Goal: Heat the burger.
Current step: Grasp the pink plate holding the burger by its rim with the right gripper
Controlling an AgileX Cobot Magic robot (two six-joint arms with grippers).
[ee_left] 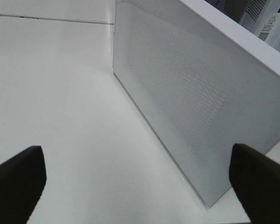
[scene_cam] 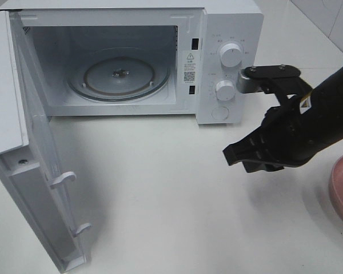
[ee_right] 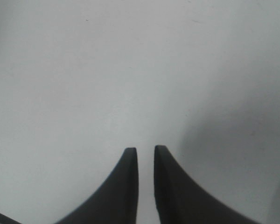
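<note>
Right tool [scene_cam: 231, 157], barely parted, hangs before open microwave [scene_cam: 234, 17], glass turntable [scene_cam: 119, 77] inside.

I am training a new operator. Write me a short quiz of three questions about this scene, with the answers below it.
1. True or false: the microwave door is shut.
2. What lies on the glass turntable? A) a bowl B) a cup C) nothing
3. Fill in the missing word: the right gripper hangs over the table, its jaws a narrow gap apart, holding ____.
Key: 1 false; 2 C; 3 nothing.
</note>
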